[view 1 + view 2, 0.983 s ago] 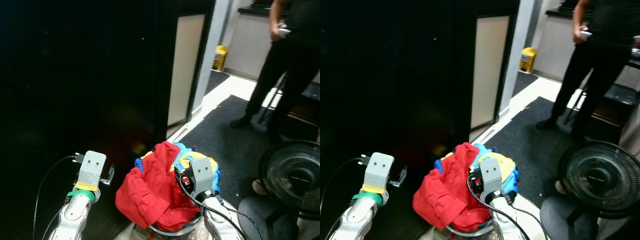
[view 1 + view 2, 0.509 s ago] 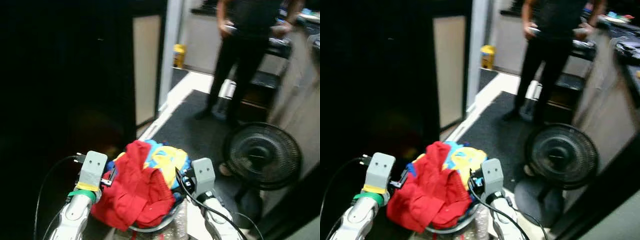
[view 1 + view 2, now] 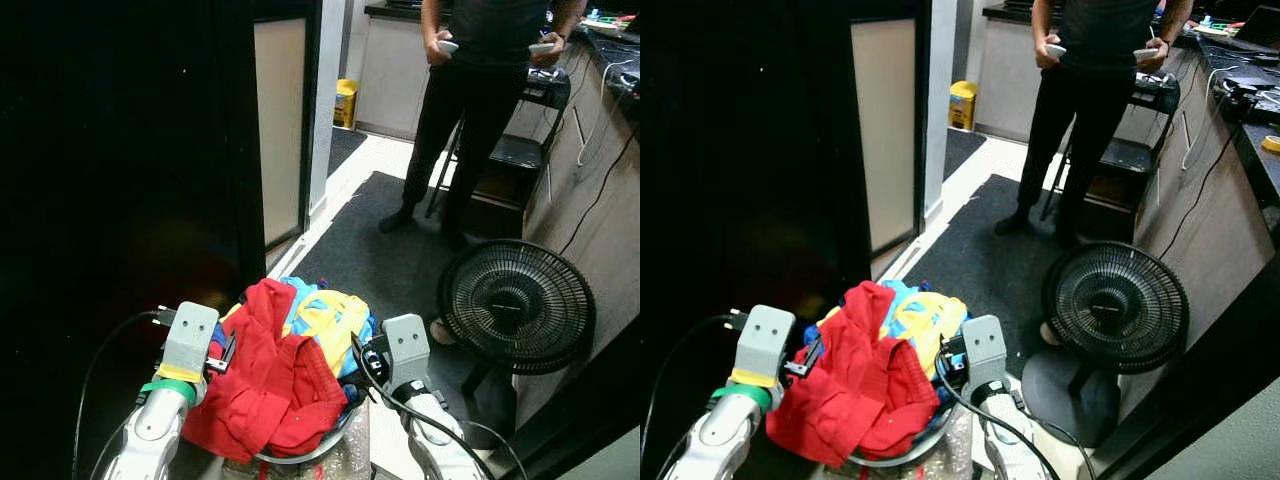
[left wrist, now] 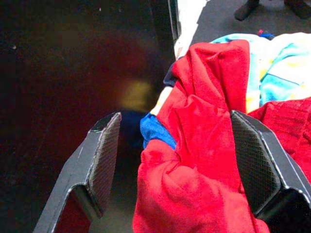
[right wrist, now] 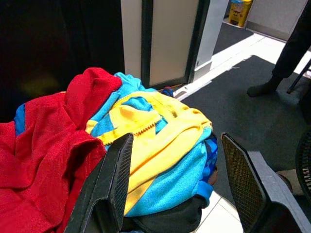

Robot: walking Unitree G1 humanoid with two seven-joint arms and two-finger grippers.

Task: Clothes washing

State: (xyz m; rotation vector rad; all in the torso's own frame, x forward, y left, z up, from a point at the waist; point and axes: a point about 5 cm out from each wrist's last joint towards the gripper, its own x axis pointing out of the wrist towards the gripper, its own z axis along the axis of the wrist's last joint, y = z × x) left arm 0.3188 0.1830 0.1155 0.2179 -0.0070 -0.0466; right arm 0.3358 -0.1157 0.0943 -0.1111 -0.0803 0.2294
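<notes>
Laundry basket (image 3: 300, 455) sat between both arms, heaped with crumpled red garment (image 3: 275, 385) over yellow-and-blue garment (image 3: 330, 320). Left gripper (image 4: 175, 160) and right gripper (image 5: 177, 179): jaws spread, flanking the pile.

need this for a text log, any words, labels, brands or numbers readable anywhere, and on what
No text can be read anywhere in these pictures.
Small yellow bin by the far wall: any marking is too small to read.
Grey wrist housings above the left gripper and right gripper: blank faces, two screw holes each.
Red, yellow and blue clothes heaped in the round metal basin: no print or tag legible.
Black round floor fan: no badge legible.
</notes>
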